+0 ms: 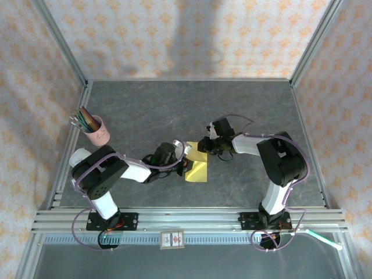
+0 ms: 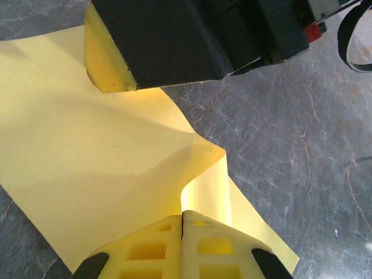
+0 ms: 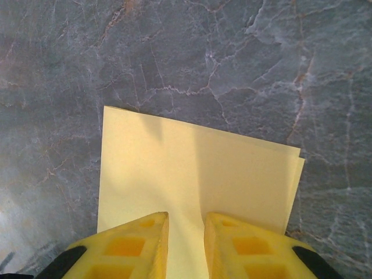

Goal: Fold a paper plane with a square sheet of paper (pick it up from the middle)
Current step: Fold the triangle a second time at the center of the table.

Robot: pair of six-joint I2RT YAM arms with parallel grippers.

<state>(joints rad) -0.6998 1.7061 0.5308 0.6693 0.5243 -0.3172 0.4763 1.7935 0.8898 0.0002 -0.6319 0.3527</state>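
Observation:
The square sheet of paper (image 1: pixel 197 168) is yellow and lies on the grey table between the two arms, folded so that two layers show in the right wrist view (image 3: pixel 192 174). My left gripper (image 2: pixel 182 216) is shut on one edge of the sheet (image 2: pixel 87 174), which curls up off the table into the jaws. From above, the left gripper (image 1: pixel 184 154) is at the sheet's left side. My right gripper (image 3: pixel 186 224) stands low over the sheet's far end, fingers a little apart, with flat paper showing in the gap. Both its fingertips are over the paper, inside its edges.
A pink cup of coloured pencils (image 1: pixel 96 129) stands at the left of the table. Aluminium rails (image 1: pixel 186 218) run along the near edge and the sides, with patterned walls behind.

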